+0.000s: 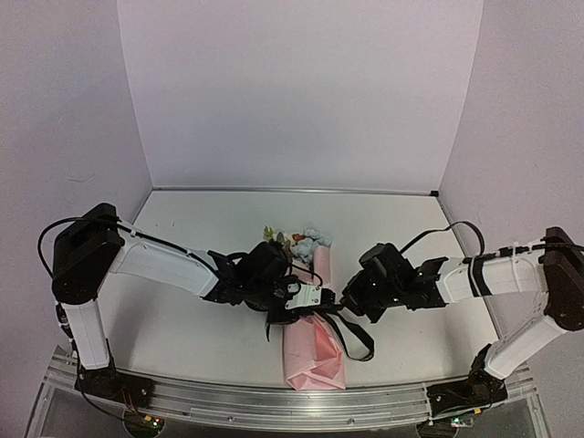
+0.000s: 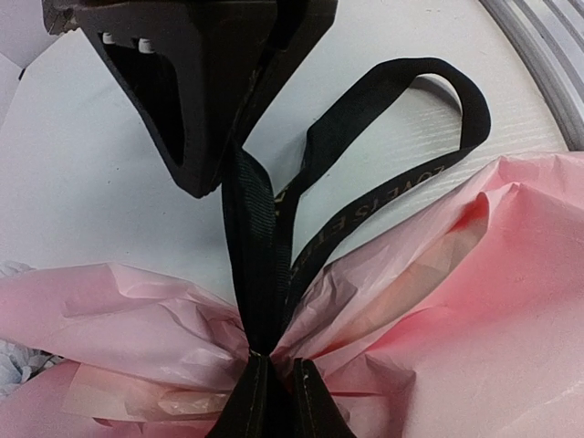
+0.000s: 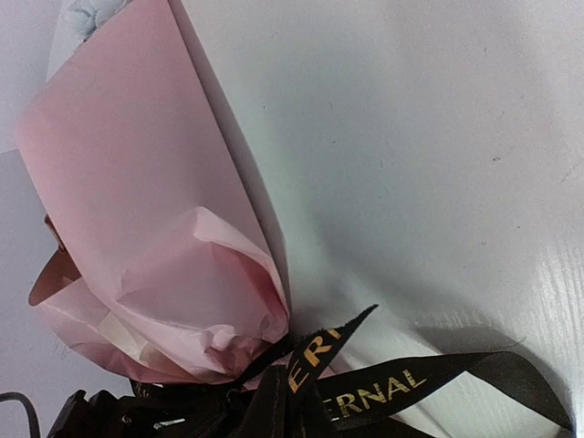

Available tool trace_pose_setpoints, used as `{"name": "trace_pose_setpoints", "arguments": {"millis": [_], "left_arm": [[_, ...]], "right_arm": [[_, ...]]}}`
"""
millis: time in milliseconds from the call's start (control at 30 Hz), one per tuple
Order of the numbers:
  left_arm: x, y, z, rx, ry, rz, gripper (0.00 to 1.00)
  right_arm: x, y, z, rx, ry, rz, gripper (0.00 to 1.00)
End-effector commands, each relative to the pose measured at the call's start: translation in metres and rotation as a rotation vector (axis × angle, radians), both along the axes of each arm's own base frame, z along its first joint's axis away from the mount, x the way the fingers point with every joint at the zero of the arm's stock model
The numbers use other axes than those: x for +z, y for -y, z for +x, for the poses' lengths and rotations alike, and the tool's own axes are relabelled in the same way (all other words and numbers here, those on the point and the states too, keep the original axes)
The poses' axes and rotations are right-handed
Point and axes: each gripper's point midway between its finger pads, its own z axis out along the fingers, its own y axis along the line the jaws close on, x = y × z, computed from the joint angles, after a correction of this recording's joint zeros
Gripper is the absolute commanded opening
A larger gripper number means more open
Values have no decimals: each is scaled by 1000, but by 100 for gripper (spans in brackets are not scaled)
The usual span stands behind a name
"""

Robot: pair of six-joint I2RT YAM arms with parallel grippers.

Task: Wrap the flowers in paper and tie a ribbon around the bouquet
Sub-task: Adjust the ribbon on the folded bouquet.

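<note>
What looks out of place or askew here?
Only the wrapping: the paper is crumpled where the ribbon cinches it, and a slack ribbon loop trails over the table. Nothing looks spilled or torn.

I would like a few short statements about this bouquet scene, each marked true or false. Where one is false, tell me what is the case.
1. The bouquet lies on the table with its flower heads toward the far edge. True.
2. The ribbon is white with black letters. False: it is black with light, golden letters.
3. The right tool is shut on a strand of the ribbon. True.
4. The paper lies as a flat, open sheet. False: it is wrapped around the flowers, and the ribbon gathers it at the middle.
</note>
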Motion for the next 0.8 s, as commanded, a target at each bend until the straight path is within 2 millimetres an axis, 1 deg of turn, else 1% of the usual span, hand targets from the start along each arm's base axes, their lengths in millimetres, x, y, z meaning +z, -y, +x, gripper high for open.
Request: {"name": "trace_pose_setpoints", "arguments": {"millis": [0,133,267,400,467,500,567,633,667,700,767], "left_arm": [[-25,-17,-6,9,-31,95,11],[-28,-19,-6,14,-28,104,11],[-28,-19,-6,16,-30,106,10],[-29,-20,-6,19,-31,109,10],[-28,-19,-5,24,-30,104,10],[-24,-17,-3,34,-26,88,11],[1,-9,10,106,-19,3,15],[37,-6,24,187,-43,-104,23],[54,-8,28,222,-63,-154,27],[71,-11,28,251,-83,-204,32],[96,-17,26,290,-108,-289,40]], "right_arm": [[4,24,0,-2,27,-52,0],[0,40,-1,3,21,-81,0],[-2,48,-2,24,9,-97,0],[-6,48,-4,46,-14,-100,0],[-7,43,-4,62,-33,-89,0],[-9,41,-4,68,-43,-89,0],[-9,35,-4,83,-58,-76,0],[-9,32,-3,89,-62,-75,0],[-8,31,-2,92,-60,-74,0],[-8,31,-2,95,-60,-74,0],[-8,30,-2,98,-62,-74,0]]}}
